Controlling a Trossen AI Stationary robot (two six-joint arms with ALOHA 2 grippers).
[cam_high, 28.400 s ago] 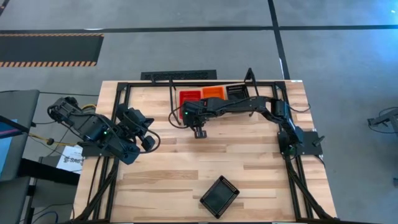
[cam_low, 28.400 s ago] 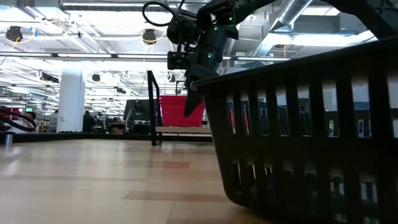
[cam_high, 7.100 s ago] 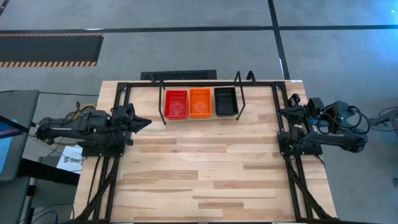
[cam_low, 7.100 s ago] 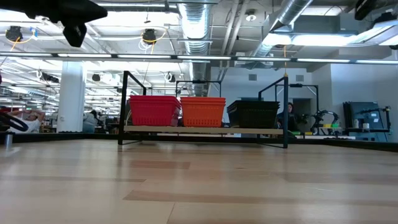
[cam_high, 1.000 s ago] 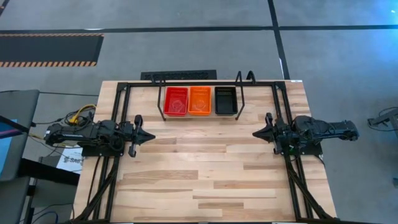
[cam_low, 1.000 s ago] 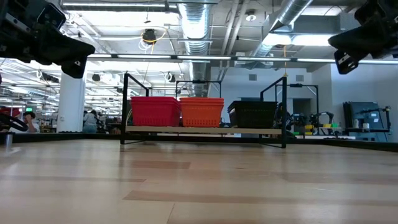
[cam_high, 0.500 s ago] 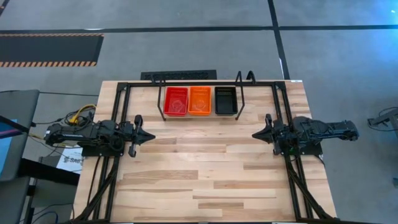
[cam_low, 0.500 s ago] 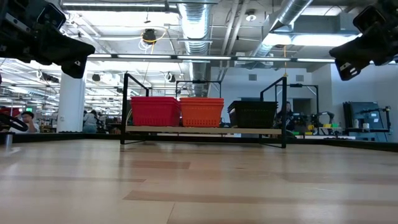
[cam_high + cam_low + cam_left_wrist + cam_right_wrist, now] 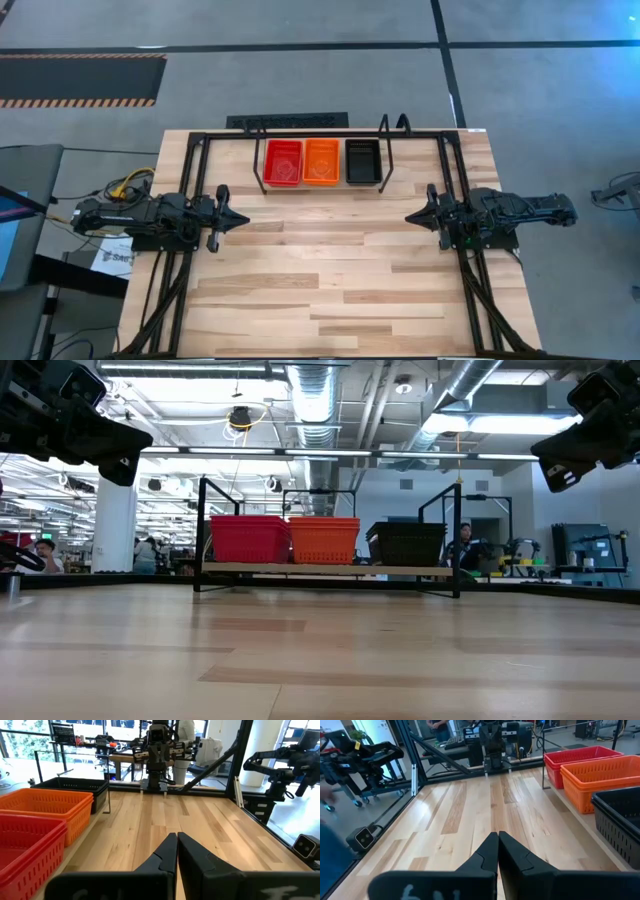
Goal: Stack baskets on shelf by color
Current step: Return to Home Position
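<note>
Red baskets [image 9: 283, 163], orange baskets [image 9: 321, 161] and black baskets [image 9: 363, 161], slatted mesh plastic, sat side by side on the wire-framed wood shelf [image 9: 330, 569] at the plank table's [image 9: 330, 270] far edge. Left gripper [image 9: 242, 217] and right gripper [image 9: 409, 216] were clenched and empty at opposite sides.

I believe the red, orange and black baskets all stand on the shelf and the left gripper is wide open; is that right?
Not quite: the left gripper is shut, as the left wrist view shows. The red baskets, orange baskets and black baskets do stand on the shelf.
</note>
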